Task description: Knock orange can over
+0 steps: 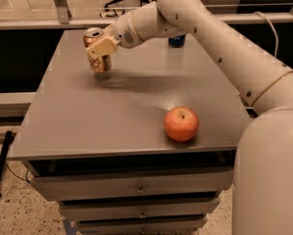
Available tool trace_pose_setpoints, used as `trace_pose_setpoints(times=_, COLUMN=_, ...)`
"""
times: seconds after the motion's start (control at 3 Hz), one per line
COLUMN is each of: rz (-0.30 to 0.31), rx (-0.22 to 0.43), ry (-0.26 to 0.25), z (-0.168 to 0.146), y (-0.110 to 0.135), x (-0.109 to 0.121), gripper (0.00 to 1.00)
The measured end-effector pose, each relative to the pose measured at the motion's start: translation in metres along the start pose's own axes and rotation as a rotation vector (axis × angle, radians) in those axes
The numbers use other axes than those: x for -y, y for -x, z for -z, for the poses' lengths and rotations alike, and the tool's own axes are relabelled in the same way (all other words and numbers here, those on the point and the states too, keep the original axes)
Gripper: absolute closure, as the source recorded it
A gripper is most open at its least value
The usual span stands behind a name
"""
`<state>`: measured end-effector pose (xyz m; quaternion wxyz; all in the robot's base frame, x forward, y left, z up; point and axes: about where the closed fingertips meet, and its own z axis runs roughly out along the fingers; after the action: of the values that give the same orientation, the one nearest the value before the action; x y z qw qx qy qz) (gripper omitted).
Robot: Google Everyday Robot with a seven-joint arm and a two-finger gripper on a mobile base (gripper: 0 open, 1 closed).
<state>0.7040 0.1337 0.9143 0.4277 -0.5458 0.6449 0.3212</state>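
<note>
The orange can (100,61) is a small copper-orange can with a silver top, at the far left of the grey table (77,126). It leans a little, its top toward the left. My gripper (101,47) is right against the can's upper front and covers part of its label. The white arm (205,28) reaches in from the right, across the back of the table.
An orange-red apple (181,124) sits near the table's front right. A blue can (177,41) stands at the back, partly hidden behind the arm. Drawers (136,187) are under the table. A railing runs behind it.
</note>
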Motion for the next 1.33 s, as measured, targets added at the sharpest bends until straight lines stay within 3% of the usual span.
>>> trace_pose_setpoints(times=0.33, rz=0.054, rx=-0.146, ry=-0.024, z=0.037, y=-0.016, x=0.006, gripper=1.00)
trace_pose_setpoints(times=0.67, rz=0.170, rx=-0.368, ry=0.002, z=0.064, y=-0.041, x=-0.006, gripper=1.00)
trace_pose_setpoints(times=1.0, rz=0.296, rx=-0.550, ry=0.060, z=0.065, y=-0.061, x=-0.025, gripper=1.00)
trace_pose_setpoints(times=1.33, rz=0.367, rx=-0.638, ry=0.113, z=0.054, y=-0.073, x=-0.040, gripper=0.84)
